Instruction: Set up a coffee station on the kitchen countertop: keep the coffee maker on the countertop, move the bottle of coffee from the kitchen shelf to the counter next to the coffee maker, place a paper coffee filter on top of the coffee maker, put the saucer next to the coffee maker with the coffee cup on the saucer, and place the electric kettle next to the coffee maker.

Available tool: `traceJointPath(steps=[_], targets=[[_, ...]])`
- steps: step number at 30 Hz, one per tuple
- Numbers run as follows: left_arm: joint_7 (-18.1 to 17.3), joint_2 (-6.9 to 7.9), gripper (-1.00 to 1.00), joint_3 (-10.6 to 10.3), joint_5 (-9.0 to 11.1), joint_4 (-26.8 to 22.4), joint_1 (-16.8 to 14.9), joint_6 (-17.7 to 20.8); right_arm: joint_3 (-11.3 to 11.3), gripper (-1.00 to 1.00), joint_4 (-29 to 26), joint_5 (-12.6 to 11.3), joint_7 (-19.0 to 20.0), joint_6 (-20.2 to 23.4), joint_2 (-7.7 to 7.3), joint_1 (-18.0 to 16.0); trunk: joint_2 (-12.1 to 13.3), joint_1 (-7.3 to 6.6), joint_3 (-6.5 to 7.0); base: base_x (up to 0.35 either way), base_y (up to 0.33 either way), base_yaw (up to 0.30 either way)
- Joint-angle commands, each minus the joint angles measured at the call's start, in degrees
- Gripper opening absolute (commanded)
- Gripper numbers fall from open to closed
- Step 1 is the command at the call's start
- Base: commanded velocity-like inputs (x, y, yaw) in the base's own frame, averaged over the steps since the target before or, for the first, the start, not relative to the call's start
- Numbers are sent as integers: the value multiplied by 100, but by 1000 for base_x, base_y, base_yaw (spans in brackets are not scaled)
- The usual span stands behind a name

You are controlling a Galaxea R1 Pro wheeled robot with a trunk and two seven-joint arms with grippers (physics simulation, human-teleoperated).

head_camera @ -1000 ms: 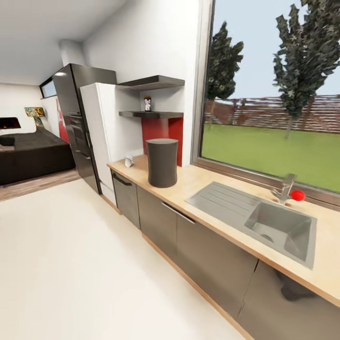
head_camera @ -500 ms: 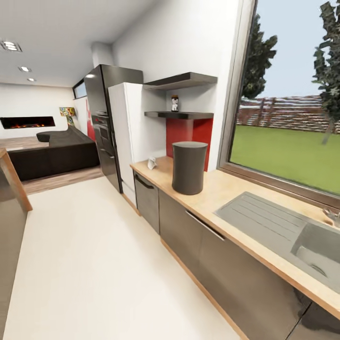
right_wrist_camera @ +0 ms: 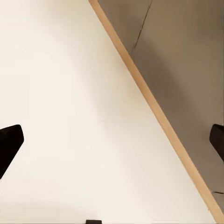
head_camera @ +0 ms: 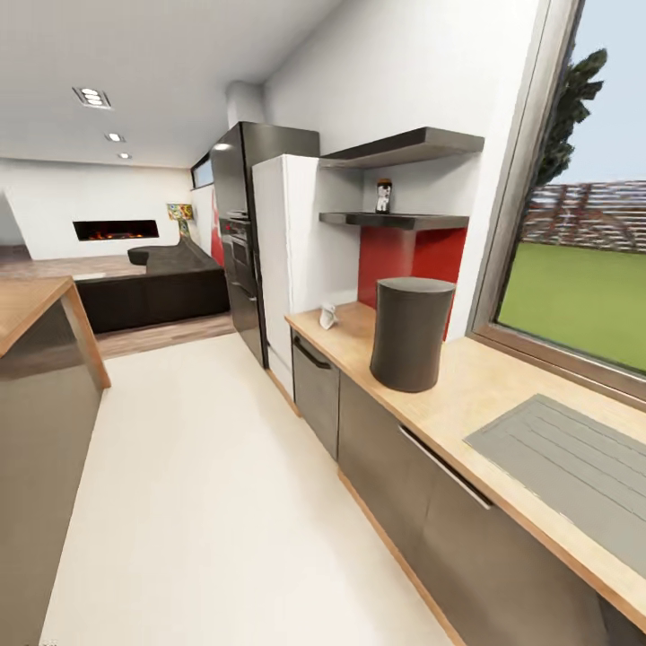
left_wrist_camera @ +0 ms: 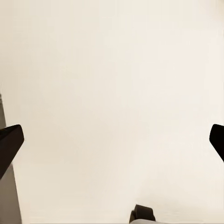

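Camera has swung left; bottle of coffee [head_camera: 384, 195] on kitchen shelf [head_camera: 395, 219]; both grippers' fingers wide

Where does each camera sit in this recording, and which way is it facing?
Head view: high on the robot, looking along the countertop towards the shelf holding a small jar; none of the robot's body appears here.
Left wrist view: looks down at pale floor; left gripper fingertips wide apart at both edges.
Right wrist view: looks down at floor and cabinet base; right gripper open.
Shared: both wrist views show the same pale floor.
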Motion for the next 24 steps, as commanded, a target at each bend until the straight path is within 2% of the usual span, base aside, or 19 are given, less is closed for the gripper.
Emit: traceJointPath(steps=[1, 24], targets=[[-8, 0, 100, 1, 37, 8, -5, -18, -1, 100, 1, 55, -15, -12, -1, 0, -5, 5, -4, 333, 94, 276], [-11, 0, 100, -1, 36, 17, -1, -18, 1, 100, 3, 55, -15, -12, -1, 0, -5, 5, -4, 333, 114, 275]])
